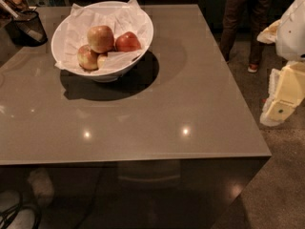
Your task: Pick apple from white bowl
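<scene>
Hanging at the right edge, well apart from the table [190, 104], the gripper [281, 106] holds nothing I can see, its jaws fully open, so picking is not yet begun: the apple [100, 38] sits in the white bowl [138, 20] far left.

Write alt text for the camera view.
A white bowl lined with paper holds several apples, the largest apple on top, on a grey table. The robot's gripper hangs off the table's right edge.

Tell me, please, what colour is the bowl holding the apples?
Glossy white bowl, camera view; gripper off the table's right edge.
</scene>
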